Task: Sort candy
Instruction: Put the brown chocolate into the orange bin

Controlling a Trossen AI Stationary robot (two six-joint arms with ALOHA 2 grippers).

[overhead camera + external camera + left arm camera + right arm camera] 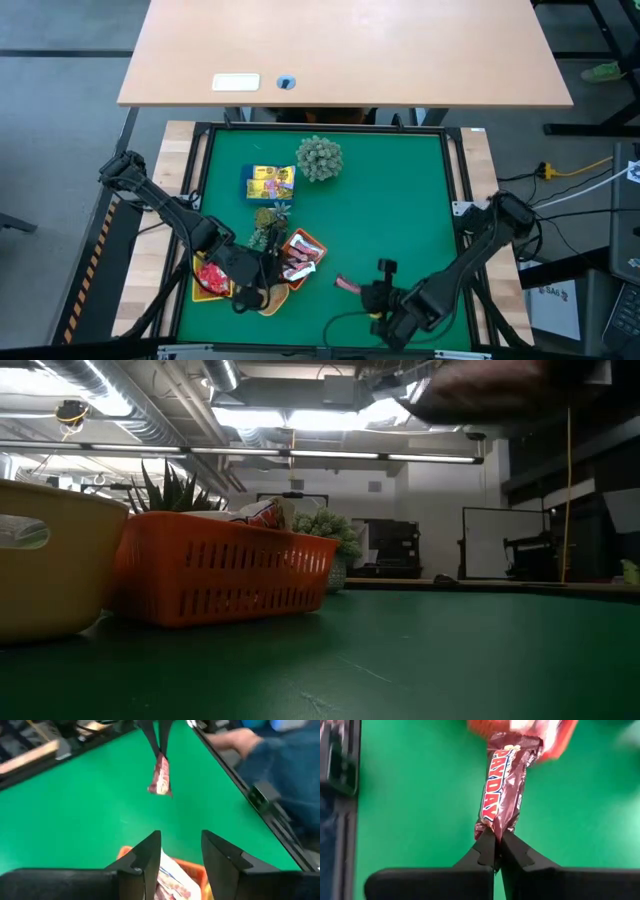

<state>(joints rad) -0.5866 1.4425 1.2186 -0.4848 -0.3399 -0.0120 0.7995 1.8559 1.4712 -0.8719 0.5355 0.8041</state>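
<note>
A dark brown candy bar [502, 785] with red and white lettering hangs from my right gripper [496, 845], which is shut on it above the mat's near middle [362, 290]. My left gripper [180, 855] stands open with nothing between its fingers, over an orange tray [318, 243] that holds wrapped candy [167, 880]. A second tray [197, 270] at the near left holds red packets. Yellow packets [270, 182] lie in a blue tray farther back. The left wrist view shows the bar [161, 777] dangling beyond the tray. My right gripper pinches the crimped end of the bar's wrapper [492, 827] between its two fingertips [482, 847]. The fingers slant down from the table's near right. The bar hangs below them, its long side running away from the fingers, lifted clear of the mat.
A spiky pale green plant ball [319, 158] sits at the far middle, small plants [270, 225] behind the trays. The mat's right half [410, 190] is open green surface. A wooden desk [350, 50] lies past the far edge. A person's hand and blue sleeve [280, 765] show beside the table.
</note>
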